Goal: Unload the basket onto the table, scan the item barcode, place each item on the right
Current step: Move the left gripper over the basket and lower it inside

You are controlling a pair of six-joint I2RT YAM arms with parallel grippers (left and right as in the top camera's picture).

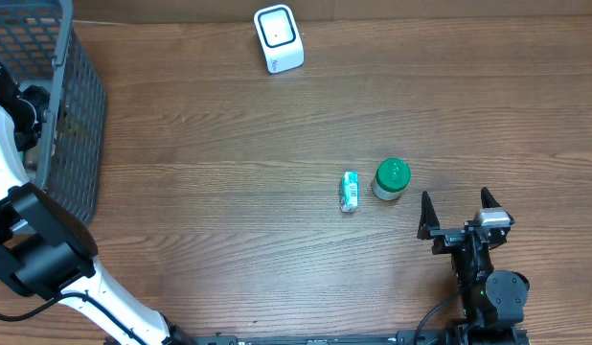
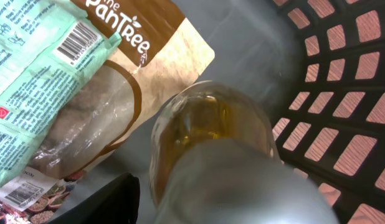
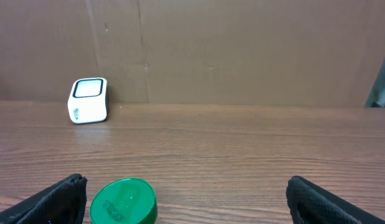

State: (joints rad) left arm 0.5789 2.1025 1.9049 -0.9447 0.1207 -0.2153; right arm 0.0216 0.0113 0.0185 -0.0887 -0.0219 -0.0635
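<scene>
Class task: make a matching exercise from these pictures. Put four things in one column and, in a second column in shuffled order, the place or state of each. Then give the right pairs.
Things
1. white scanner
2. green-lidded jar
3. brown pouch
4. right gripper

Places or states
a. inside the basket
b. open, holding nothing
c. near the far edge of the table
d. beside the small teal carton

Pairs: 1-c, 2-d, 3-a, 4-b
</scene>
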